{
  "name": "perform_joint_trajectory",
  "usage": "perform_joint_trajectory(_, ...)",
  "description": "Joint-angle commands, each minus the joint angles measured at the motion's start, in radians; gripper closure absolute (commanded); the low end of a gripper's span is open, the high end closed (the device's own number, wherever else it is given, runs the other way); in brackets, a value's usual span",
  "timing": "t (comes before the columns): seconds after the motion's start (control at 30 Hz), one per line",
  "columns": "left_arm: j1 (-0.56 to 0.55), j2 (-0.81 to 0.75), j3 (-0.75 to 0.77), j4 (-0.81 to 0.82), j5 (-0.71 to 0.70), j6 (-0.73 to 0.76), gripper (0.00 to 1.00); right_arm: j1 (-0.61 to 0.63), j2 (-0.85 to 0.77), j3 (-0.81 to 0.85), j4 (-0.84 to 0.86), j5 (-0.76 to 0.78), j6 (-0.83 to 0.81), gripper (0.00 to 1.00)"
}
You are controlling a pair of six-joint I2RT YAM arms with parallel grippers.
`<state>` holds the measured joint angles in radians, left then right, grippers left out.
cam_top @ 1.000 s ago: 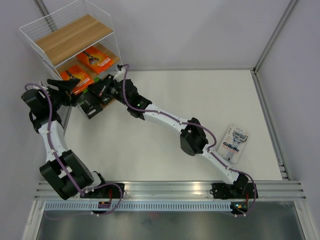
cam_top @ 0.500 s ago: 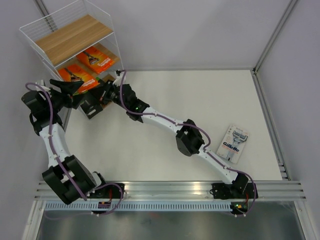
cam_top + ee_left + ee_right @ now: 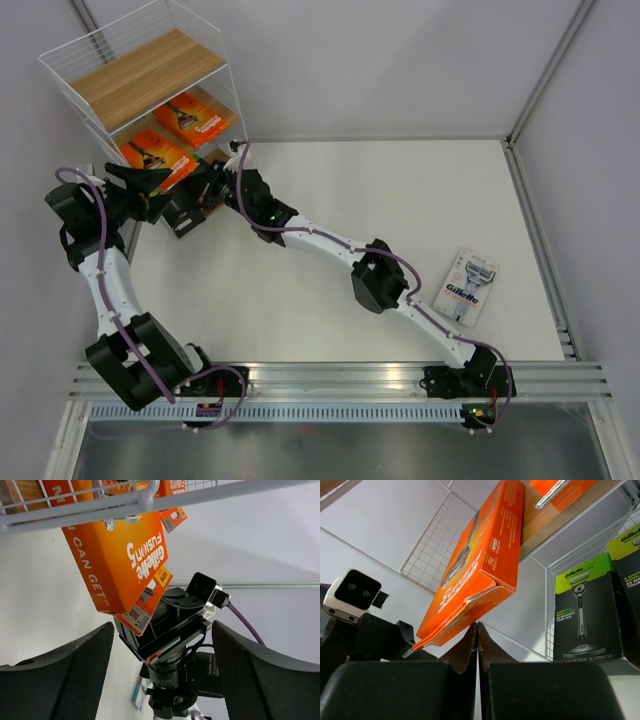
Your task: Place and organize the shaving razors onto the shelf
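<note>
Right gripper [image 3: 477, 630] pressed closed, beneath orange pack [image 3: 475, 575]

Even, diffuse light fills the top view. The white table [image 3: 400, 200] is bright without glare, and the arms [image 3: 330, 240] cast only faint, soft shadows beneath them. In the left wrist view the orange pack [image 3: 120, 560] is crisp, while the shelf wire [image 3: 145, 500] at 12 o'clock is bright and slightly blurred. In the right wrist view the right gripper [image 3: 477, 630] at 6 o'clock is dark and unfocused, and print on the black pack [image 3: 585, 610] at 3 o'clock is legible.

The right gripper [image 3: 477, 626] has moved down a little.
</note>
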<state>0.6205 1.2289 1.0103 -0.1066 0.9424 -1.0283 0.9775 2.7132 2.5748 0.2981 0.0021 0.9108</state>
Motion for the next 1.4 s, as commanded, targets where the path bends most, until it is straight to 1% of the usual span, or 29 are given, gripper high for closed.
perform_joint_trajectory(0.0, 0.002, -0.02, 0.051, -0.008, -0.005, 0.046, 0.17, 0.024, -0.064, 0.034, 0.027, 0.03, -0.055, 0.99)
perform_joint_trajectory(0.07, 0.002, -0.022, 0.072, -0.011, -0.01, 0.05, 0.18, 0.023, -0.046, 0.054, 0.03, 0.044, -0.047, 0.99)
perform_joint_trajectory(0.17, 0.002, 0.003, 0.114, -0.008, -0.037, 0.047, 0.2, 0.024, -0.04, 0.035, 0.05, 0.033, -0.013, 1.0)
perform_joint_trajectory(0.3, 0.002, 0.059, 0.169, 0.005, -0.036, 0.037, 0.21, 0.024, -0.087, -0.02, 0.029, 0.025, -0.055, 0.99)
perform_joint_trajectory(0.43, 0.001, 0.066, 0.198, 0.007, -0.031, 0.04, 0.21, 0.001, -0.167, -0.137, 0.023, 0.003, -0.062, 0.99)
perform_joint_trajectory(0.5, -0.001, 0.06, 0.194, 0.008, -0.01, 0.043, 0.21, -0.016, -0.223, -0.189, 0.013, -0.063, -0.058, 0.99)
perform_joint_trajectory(0.6, -0.001, 0.011, 0.154, 0.002, 0.022, 0.062, 0.2, -0.033, -0.337, -0.355, 0.013, -0.105, -0.067, 0.99)
perform_joint_trajectory(0.63, -0.005, -0.03, 0.137, 0.001, 0.03, 0.088, 0.2, -0.034, -0.374, -0.471, 0.016, -0.105, -0.073, 0.99)
perform_joint_trajectory(0.67, -0.019, -0.052, 0.137, -0.008, 0.036, 0.117, 0.2, -0.036, -0.453, -0.538, 0.045, -0.106, -0.091, 1.0)
perform_joint_trajectory(0.7, -0.031, -0.071, 0.143, -0.068, 0.03, 0.205, 0.2, -0.04, -0.498, -0.68, 0.065, -0.103, -0.104, 1.0)
perform_joint_trajectory(0.73, -0.05, -0.089, 0.178, -0.103, 0.021, 0.264, 0.19, -0.045, -0.542, -0.749, 0.085, -0.09, -0.11, 1.0)
perform_joint_trajectory(0.77, -0.097, -0.103, 0.204, -0.155, -0.013, 0.327, 0.19, -0.049, -0.628, -0.813, 0.123, -0.083, -0.13, 1.0)
perform_joint_trajectory(0.8, -0.125, -0.104, 0.23, -0.223, -0.027, 0.447, 0.19, -0.062, -0.667, -0.922, 0.134, -0.076, -0.138, 0.99)
perform_joint_trajectory(0.83, -0.154, -0.106, 0.275, -0.252, -0.036, 0.508, 0.19, -0.065, -0.735, -0.964, 0.139, -0.076, -0.147, 1.0)
perform_joint_trajectory(0.87, -0.215, -0.109, 0.293, -0.274, -0.089, 0.558, 0.19, -0.077, -0.765, -0.999, 0.131, -0.079, -0.177, 1.0)
perform_joint_trajectory(0.9, -0.246, -0.111, 0.306, -0.284, -0.124, 0.648, 0.19, -0.095, -0.789, -1.051, 0.119, -0.082, -0.191, 0.99)
perform_joint_trajectory(0.97, -0.328, -0.097, 0.343, -0.309, -0.21, 0.727, 0.19, -0.114, -0.849, -1.087, 0.069, -0.089, -0.231, 1.0)
perform_joint_trajectory(1.0, -0.355, -0.089, 0.356, -0.32, -0.246, 0.8, 0.19, -0.134, -0.863, -1.123, 0.061, -0.086, -0.243, 1.0)
perform_joint_trajectory(1.03, -0.381, -0.076, 0.388, -0.347, -0.287, 0.839, 0.19, -0.14, -0.892, -1.14, 0.047, -0.083, -0.253, 0.99)
perform_joint_trajectory(1.07, -0.422, -0.065, 0.402, -0.358, -0.382, 0.875, 0.19, -0.148, -0.905, -1.159, 0.044, -0.077, -0.262, 1.0)
perform_joint_trajectory(1.13, -0.455, -0.013, 0.465, -0.425, -0.477, 0.965, 0.19, -0.161, -0.932, -1.206, 0.033, -0.06, -0.286, 0.99)
perform_joint_trajectory(1.23, -0.476, 0.056, 0.54, -0.488, -0.545, 1.095, 0.2, -0.181, -0.948, -1.245, 0.019, -0.044, -0.299, 0.99)
perform_joint_trajectory(1.27, -0.496, 0.07, 0.551, -0.511, -0.601, 1.122, 0.21, -0.186, -0.949, -1.249, 0.019, -0.042, -0.299, 1.0)
perform_joint_trajectory(1.3, -0.502, 0.087, 0.562, -0.518, -0.613, 1.169, 0.23, -0.194, -0.948, -1.257, 0.018, -0.044, -0.299, 1.0)
perform_joint_trajectory(1.37, -0.51, 0.099, 0.564, -0.521, -0.616, 1.205, 0.23, -0.201, -0.942, -1.256, 0.006, -0.05, -0.3, 1.0)
